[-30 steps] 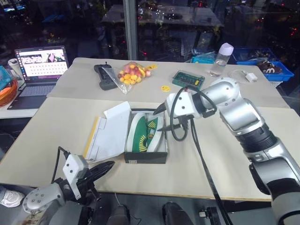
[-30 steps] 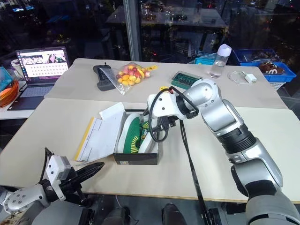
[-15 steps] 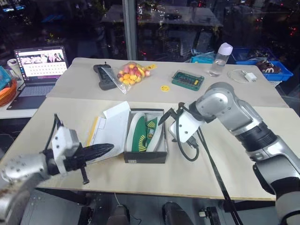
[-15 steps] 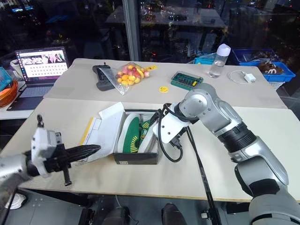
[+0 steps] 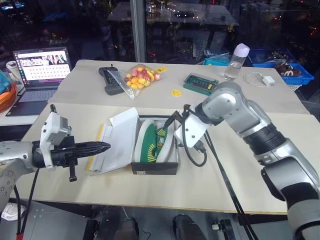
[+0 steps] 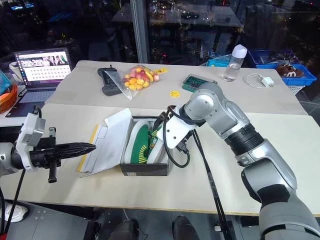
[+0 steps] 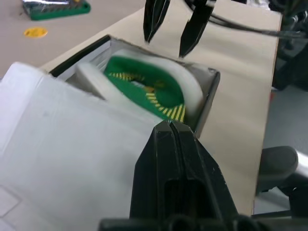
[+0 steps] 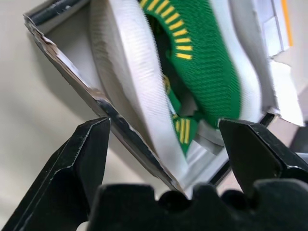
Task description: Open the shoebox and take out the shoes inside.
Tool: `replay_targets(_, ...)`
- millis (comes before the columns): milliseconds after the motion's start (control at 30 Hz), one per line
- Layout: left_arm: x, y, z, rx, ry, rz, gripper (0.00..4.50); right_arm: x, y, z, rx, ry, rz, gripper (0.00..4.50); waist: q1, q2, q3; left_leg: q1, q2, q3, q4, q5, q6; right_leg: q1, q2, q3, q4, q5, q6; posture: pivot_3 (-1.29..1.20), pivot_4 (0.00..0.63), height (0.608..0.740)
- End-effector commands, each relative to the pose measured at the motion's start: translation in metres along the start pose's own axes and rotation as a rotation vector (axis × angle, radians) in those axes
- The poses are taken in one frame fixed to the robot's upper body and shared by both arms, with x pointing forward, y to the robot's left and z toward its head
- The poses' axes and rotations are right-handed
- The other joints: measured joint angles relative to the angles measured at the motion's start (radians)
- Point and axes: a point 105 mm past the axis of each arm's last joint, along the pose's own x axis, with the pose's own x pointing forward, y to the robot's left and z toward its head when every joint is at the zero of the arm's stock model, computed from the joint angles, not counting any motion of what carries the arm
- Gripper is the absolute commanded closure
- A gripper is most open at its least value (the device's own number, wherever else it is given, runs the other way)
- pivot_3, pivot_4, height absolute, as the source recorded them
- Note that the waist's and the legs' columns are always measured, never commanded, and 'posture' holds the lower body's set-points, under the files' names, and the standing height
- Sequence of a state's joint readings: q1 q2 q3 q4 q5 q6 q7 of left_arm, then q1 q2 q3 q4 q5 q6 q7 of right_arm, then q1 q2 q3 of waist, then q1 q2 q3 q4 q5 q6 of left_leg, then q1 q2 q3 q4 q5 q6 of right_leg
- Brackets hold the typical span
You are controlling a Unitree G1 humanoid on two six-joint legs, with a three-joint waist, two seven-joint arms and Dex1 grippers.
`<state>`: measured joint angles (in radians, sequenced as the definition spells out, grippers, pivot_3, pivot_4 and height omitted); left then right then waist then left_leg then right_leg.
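My left gripper (image 5: pixel 102 146) hangs nearest, over the table's (image 5: pixel 210 185) front left part, fingers pressed together on nothing, tips aimed at the flipped-back lid (image 5: pixel 116 141). The lid lies flat, white inside up, yellow edge showing on its left. Just beyond, the shoebox (image 5: pixel 155 167) sits open near the middle of the beige tabletop, dark walls, the green shoes (image 5: pixel 150 145) lying inside on their sides, white soles showing along the edges. My right gripper (image 6: pixel 161 122) hovers over the box's far right corner, fingers spread wide, one either side of the box wall, gripping nothing.

Second table (image 5: pixel 280 97) butted behind: black remote (image 5: pixel 111 81), bag of fruit, small yellow disc (image 5: pixel 176 93), green case (image 5: pixel 200 83), clear bottle (image 5: pixel 233 64), white charger (image 5: pixel 265 80). Far left, an open laptop (image 5: pixel 39 70) with its screen lit. Far right, a blue bin (image 5: pixel 290 72). Behind, dark glass with reflections and a pale vertical post (image 5: pixel 138 30).
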<state>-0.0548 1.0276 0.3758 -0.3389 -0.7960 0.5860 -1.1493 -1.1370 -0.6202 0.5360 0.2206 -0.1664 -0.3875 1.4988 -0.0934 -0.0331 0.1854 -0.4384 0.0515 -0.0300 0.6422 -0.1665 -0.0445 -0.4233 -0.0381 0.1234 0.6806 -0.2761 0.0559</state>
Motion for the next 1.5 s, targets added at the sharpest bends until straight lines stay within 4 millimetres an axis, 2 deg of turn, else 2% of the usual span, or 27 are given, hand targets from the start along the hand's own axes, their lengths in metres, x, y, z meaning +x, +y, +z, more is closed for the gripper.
replay_targets(33,0.0,0.0,0.002,0.029,-0.007,0.009,4.5,-0.002,-0.008,0.01,-0.034,-0.036,-0.026,0.28,0.0,0.0,0.0,0.0,0.0,0.0,0.0,0.0,0.0,0.0,0.0,0.0,0.0,0.0,0.0,0.0,0.15,0.697)
replay_targets(300,0.0,-0.002,-0.001,0.022,-0.009,0.031,4.5,0.004,-0.015,0.015,-0.061,-0.047,-0.038,0.28,0.0,0.0,0.0,0.0,0.0,0.0,0.0,0.0,0.0,0.0,0.0,0.0,0.001,0.0,0.0,0.0,0.15,0.697)
replay_targets(500,0.002,-0.002,0.0,0.021,-0.021,0.047,4.5,0.021,0.006,0.014,-0.113,-0.028,0.034,0.28,0.007,0.0,0.0,0.0,0.0,0.0,0.0,0.0,0.0,0.0,0.0,0.0,0.001,0.0,0.0,0.0,0.15,0.697)
replay_targets(700,0.004,-0.001,0.003,0.026,-0.03,0.053,4.5,0.031,0.012,0.008,-0.129,-0.004,0.048,0.28,0.011,0.0,0.0,0.0,0.0,0.0,0.0,0.0,0.0,0.0,0.0,0.0,0.001,0.0,0.0,0.0,0.15,0.697)
replay_targets(800,0.005,0.001,0.003,0.025,-0.033,0.061,4.5,0.031,0.008,0.006,-0.126,-0.001,0.026,0.98,0.018,0.0,0.0,0.0,0.0,0.0,0.001,0.0,-0.001,0.0,0.0,0.0,0.001,0.0,0.0,0.0,0.15,0.697)
replay_targets(1033,0.009,0.003,0.003,0.023,-0.039,0.067,4.5,0.031,0.005,0.007,-0.136,-0.005,0.007,3.39,0.022,0.0,0.0,0.0,0.0,0.0,0.001,0.001,-0.001,0.0,0.0,0.0,0.001,0.0,0.0,0.0,0.15,0.697)
replay_targets(1100,0.01,0.003,0.001,0.022,-0.037,0.067,4.5,0.03,0.002,0.008,-0.143,-0.004,-0.007,3.93,0.022,0.0,0.0,0.0,0.0,0.0,0.001,0.001,-0.001,0.0,0.0,0.0,0.001,0.0,0.0,0.0,0.15,0.697)
replay_targets(1133,0.01,0.003,0.001,0.022,-0.037,0.068,4.5,0.028,0.0,0.009,-0.145,-0.006,-0.015,4.08,0.022,0.0,0.0,0.0,0.0,0.0,0.001,0.001,-0.001,0.0,0.0,0.0,0.001,0.0,0.0,0.0,0.15,0.697)
replay_targets(1300,0.007,0.005,-0.002,0.021,-0.034,0.075,4.5,0.018,-0.013,0.013,-0.142,-0.031,-0.095,4.08,0.022,0.0,0.0,0.0,0.0,0.0,0.001,0.001,-0.001,0.0,0.0,0.0,0.001,0.001,-0.001,0.0,0.15,0.697)
replay_targets(1400,0.003,0.006,-0.006,0.017,-0.029,0.078,4.5,-0.005,-0.033,0.024,-0.089,-0.105,-0.222,4.08,0.022,0.0,0.0,0.0,0.0,0.0,0.001,0.001,-0.001,0.0,0.0,0.0,0.001,0.001,-0.001,0.0,0.15,0.697)
replay_targets(1500,0.002,0.007,-0.008,0.019,-0.025,0.08,4.5,-0.015,-0.036,0.022,-0.026,-0.135,-0.272,4.08,0.023,0.0,0.0,0.0,0.0,0.0,0.001,0.001,-0.001,0.0,0.0,0.0,0.002,0.001,-0.002,0.0,0.15,0.697)
